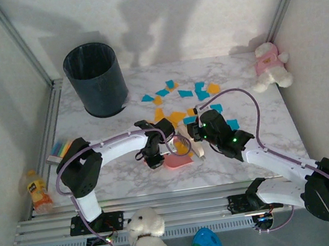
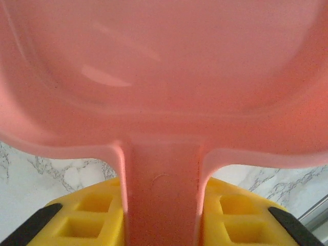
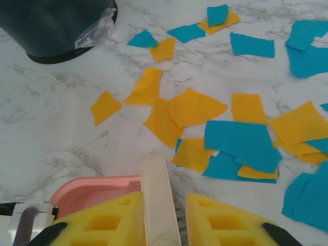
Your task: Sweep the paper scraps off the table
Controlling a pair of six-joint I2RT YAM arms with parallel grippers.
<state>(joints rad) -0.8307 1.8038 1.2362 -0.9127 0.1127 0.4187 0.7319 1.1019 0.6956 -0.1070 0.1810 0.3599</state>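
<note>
Marble table (image 1: 100, 186), aluminium rails round it. Dark bin (image 1: 96, 79) at 10 o'clock. Orange and blue paper scraps (image 3: 195, 107) lie scattered on the table from centre out toward 1 o'clock, some overlapping. Pink dustpan (image 2: 164, 77) near centre, left gripper (image 2: 161, 218) clamped on its stem. Right gripper (image 3: 160, 218) pinches a cream handle (image 3: 155, 179), just at 3 o'clock of the dustpan

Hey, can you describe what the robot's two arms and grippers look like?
The left arm and right arm both have white links with chunky black joints and a lilac cable looping alongside. Small green lights glow on the right wrist. The left gripper and right gripper have yellow fingers with square recesses and black outer edges.
</note>
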